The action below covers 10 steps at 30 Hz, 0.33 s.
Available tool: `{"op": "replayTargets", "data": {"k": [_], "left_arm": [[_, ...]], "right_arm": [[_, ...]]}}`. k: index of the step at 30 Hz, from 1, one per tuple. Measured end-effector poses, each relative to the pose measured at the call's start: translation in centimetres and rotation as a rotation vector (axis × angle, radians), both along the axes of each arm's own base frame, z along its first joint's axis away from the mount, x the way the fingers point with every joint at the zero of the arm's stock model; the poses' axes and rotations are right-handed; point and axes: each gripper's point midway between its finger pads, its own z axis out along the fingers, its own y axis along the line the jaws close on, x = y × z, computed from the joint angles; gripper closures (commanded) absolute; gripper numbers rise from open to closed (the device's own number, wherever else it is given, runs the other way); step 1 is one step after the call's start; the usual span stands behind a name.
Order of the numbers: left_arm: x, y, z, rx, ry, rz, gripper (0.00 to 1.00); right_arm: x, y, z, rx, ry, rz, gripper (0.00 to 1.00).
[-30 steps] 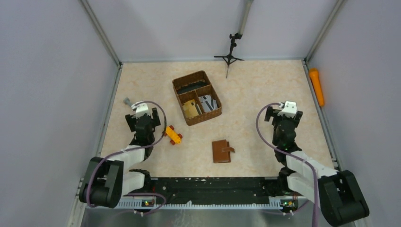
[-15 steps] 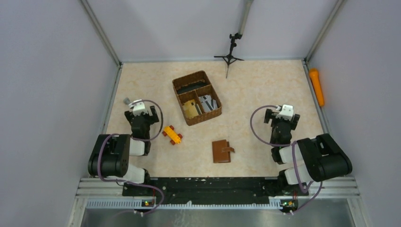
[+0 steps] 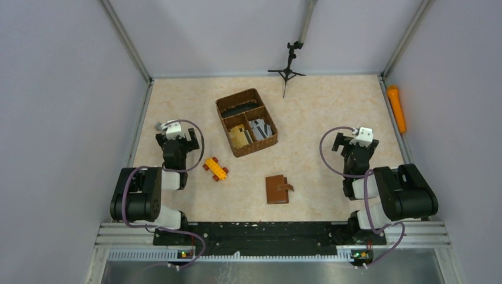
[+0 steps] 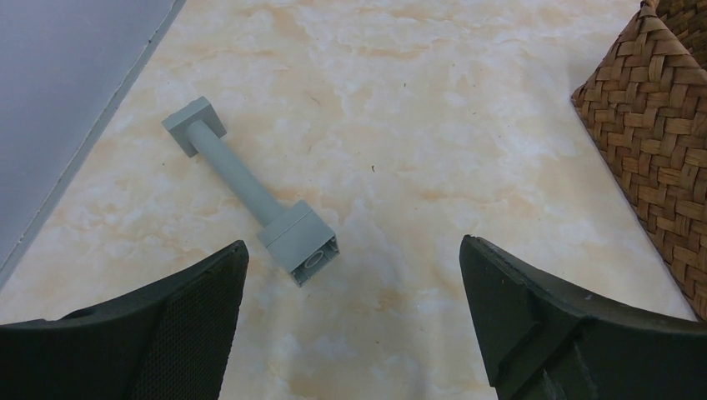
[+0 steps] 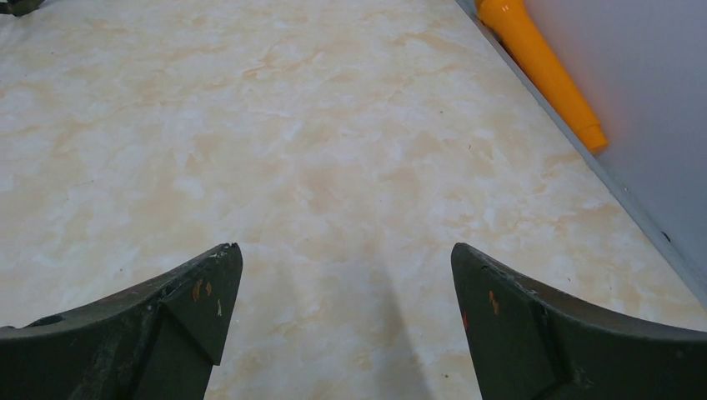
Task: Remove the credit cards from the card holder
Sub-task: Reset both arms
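The card holder (image 3: pixel 278 189), a small brown leather wallet, lies folded shut on the table near the front centre, its strap tab on the right side. With it shut, the credit cards are hidden. My left gripper (image 3: pixel 175 137) (image 4: pixel 352 250) stands open and holds nothing at the left of the table, well away from the card holder. My right gripper (image 3: pixel 356 142) (image 5: pixel 343 250) is also open over bare tabletop at the right, with nothing between its fingers.
A grey rod-shaped brick (image 4: pixel 250 196) (image 3: pixel 158 125) lies just ahead of the left fingers. A woven compartment basket (image 3: pixel 220 109) (image 4: pixel 659 125) stands mid-table with flat grey and tan pieces inside. Also here are an orange toy car (image 3: pixel 216 168), an orange tube (image 3: pixel 396 108) (image 5: pixel 542 71) by the right wall, and a small tripod (image 3: pixel 288 68) at the back.
The left gripper has shifted slightly away from the near edge, and the right gripper has come down a little. Both stay open. The card holder has not moved.
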Motion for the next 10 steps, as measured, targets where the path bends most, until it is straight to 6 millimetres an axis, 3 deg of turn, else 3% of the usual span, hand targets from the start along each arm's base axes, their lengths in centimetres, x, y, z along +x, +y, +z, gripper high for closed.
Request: {"op": "replayTargets", "data": {"k": [10], "left_arm": [[-0.02,0.00,-0.19,0.000,0.010,0.000,0.01]], "right_arm": [[0.08,0.24,0.00,0.002,0.000,0.014,0.01]]}}
